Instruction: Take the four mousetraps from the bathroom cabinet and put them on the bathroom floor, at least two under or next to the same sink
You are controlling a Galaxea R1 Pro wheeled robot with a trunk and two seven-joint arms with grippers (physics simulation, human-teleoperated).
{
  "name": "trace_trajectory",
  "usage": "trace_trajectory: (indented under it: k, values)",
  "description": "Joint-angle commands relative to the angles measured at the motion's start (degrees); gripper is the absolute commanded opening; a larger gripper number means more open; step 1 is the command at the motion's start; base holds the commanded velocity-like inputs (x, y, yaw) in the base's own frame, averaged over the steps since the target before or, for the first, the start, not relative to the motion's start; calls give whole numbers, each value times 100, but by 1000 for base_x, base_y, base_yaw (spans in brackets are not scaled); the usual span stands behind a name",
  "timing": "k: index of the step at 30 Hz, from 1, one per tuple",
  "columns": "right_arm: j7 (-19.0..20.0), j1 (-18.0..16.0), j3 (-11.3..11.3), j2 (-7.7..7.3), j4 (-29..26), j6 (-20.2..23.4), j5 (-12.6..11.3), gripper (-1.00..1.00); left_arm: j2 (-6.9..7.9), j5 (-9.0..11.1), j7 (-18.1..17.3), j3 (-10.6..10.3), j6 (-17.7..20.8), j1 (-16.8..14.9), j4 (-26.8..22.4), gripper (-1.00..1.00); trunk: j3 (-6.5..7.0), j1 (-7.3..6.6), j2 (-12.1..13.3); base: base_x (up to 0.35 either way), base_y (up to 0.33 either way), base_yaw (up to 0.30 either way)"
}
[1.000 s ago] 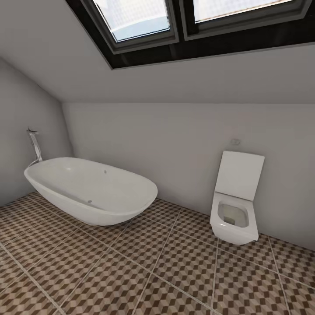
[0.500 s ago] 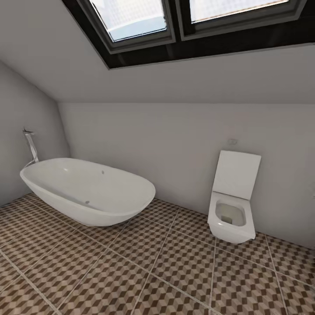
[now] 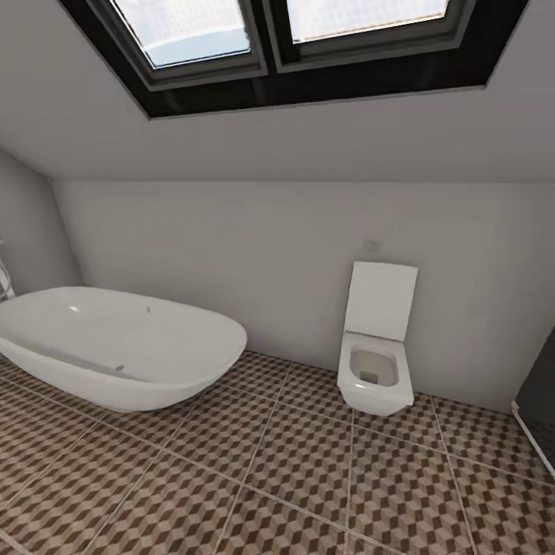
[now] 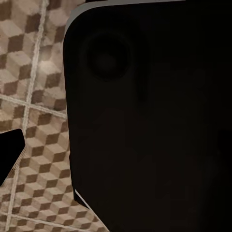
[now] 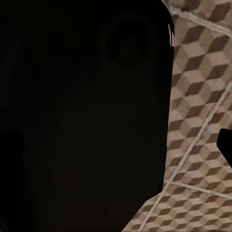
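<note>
Head view, bathroom floor (image 3: 308, 478), brown-beige cube tiles, pale grout

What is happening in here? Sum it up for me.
The robot is on the move in the bathroom and is handling nothing. Its head camera looks across the bathroom floor at a white bathtub on the left and a white toilet with its lid up against the far wall, below a skylight. Both wrist cameras look down at the same tiles past large dark shapes, so the state of the grippers cannot be told.
</note>
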Motion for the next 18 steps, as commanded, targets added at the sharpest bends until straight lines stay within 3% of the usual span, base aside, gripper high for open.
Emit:
trace_trajectory:
  k: [1, 18]
  values:
    - [-1, -1, -5, 1, 0, -11, -5, 100, 0, 2, 0, 2, -3, -1, -3, 100, -4, 0, -2, 0, 0, -290]
    - [1, -1, 0, 1, -2, -13, -21, 100, 0, 1, 0, 2, -3, -1, -7, 100, -4, 0, -2, 0, 0, -293]
